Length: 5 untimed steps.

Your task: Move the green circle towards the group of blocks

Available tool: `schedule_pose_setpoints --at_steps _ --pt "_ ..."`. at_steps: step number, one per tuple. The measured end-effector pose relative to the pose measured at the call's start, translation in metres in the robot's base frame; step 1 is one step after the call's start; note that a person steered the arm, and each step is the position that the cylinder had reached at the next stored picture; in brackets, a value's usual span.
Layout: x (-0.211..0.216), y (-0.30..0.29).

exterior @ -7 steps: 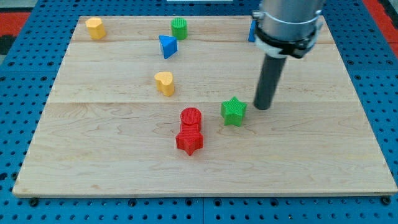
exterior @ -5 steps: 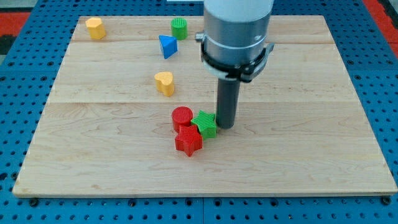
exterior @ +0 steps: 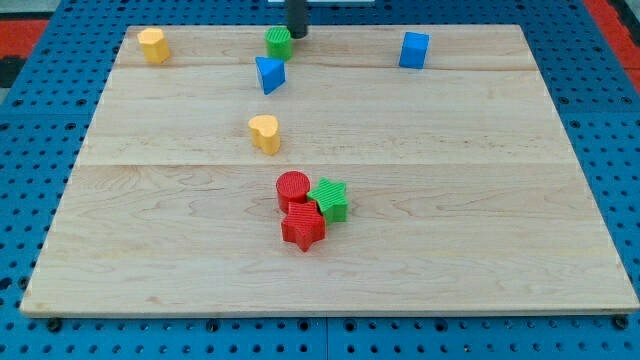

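My tip (exterior: 297, 34), a bare rod holding nothing, touches the green circle (exterior: 279, 43) at its upper right. Circle looks light, rigid, slides easily; push its far side toward red circle (exterior: 293, 188) cluster.

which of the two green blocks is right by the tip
The green circle at the view's top, with my tip just at its right. The green star sits far below, against the red blocks.
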State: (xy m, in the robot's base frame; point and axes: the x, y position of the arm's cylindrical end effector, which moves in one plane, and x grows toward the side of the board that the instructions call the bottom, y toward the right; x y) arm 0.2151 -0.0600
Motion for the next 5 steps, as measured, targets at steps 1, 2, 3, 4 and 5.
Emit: schedule_pose_setpoints --at_steps 1,2,3,4,5 --pt "0.022 -0.013" --pt "0.054 -0.027" --pt "0.086 -0.071" --pt "0.052 -0.089" --pt "0.104 -0.093"
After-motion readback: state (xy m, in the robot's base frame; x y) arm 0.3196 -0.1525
